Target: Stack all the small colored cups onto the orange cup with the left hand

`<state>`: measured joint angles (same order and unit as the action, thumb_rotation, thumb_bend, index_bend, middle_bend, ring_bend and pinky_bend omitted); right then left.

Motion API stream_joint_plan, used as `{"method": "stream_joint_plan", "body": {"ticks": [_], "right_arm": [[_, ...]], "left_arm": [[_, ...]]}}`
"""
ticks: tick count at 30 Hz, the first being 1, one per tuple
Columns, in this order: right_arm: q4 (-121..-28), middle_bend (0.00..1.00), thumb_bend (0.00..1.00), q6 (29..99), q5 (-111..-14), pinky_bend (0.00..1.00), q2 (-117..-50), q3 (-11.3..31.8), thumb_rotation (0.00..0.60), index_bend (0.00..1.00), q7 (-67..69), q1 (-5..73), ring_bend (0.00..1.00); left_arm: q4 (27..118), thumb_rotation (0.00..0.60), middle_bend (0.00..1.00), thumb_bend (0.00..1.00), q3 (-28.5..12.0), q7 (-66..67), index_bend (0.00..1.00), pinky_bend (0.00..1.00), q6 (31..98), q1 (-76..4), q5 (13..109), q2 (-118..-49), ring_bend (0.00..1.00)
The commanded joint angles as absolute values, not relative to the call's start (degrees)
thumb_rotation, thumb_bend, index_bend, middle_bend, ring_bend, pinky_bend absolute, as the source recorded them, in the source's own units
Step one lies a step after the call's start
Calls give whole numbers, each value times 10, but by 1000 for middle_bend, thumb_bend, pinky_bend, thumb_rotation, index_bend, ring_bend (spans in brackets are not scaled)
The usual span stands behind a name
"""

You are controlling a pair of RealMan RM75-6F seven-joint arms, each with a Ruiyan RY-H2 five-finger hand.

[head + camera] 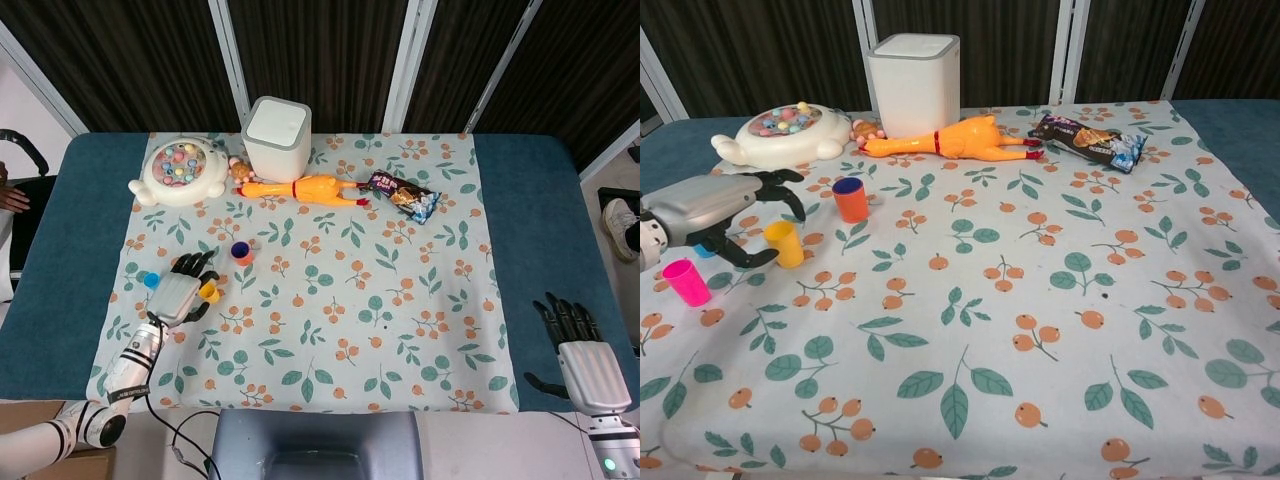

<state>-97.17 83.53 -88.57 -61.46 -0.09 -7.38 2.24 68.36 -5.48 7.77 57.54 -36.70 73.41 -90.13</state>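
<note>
Orange marks the target: the orange cup (850, 200), with a dark purple-blue cup (847, 186) already sitting inside it, stands upright on the floral tablecloth (1040, 330) near the left side. In the head view this pair (241, 252) sits just up and to the right of the left hand (180, 292).

That left hand (710, 215) hovers low beside the yellow cup (784, 244), fingers spread and curved, thumb reaching under toward the cup's near side. It looks released, holding nothing; whether a fingertip touches the yellow cup I cannot tell. From above, the yellow cup (209, 291) shows just at the hand's right edge.

A blue cup (151, 280) stands to the left of the hand, mostly hidden behind it in the chest view. The pink cup (687, 282) stands upright nearest the robot, apart from the others.

Along the far edge lie a white fishing-game toy (780, 135) with coloured pieces on top, a white square bin (915, 85), a rubber chicken (960, 140) lying on its side, and a dark snack packet (1085, 140). A small figure (865, 130) sits between the toy and the chicken.

The right hand (580, 345) hovers off the cloth over the blue table covering (545, 220) at the lower right of the head view, fingers apart and extended, grasping nothing.
</note>
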Motion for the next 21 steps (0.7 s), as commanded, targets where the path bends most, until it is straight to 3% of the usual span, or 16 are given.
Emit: {"method": "stream_joint_plan", "body": {"ticks": [1, 21], "right_arm": [[-971, 0, 224, 836, -885, 0, -615, 0, 600, 0, -74, 22, 0], [-972, 0, 224, 832, -881, 0, -616, 0, 600, 0, -79, 23, 0]], "left_arm": [[679, 600, 0, 359, -55, 78, 344, 93, 570, -367, 733, -901, 0], [653, 600, 1, 361, -66, 67, 467, 98, 562, -369, 737, -907, 0]]}}
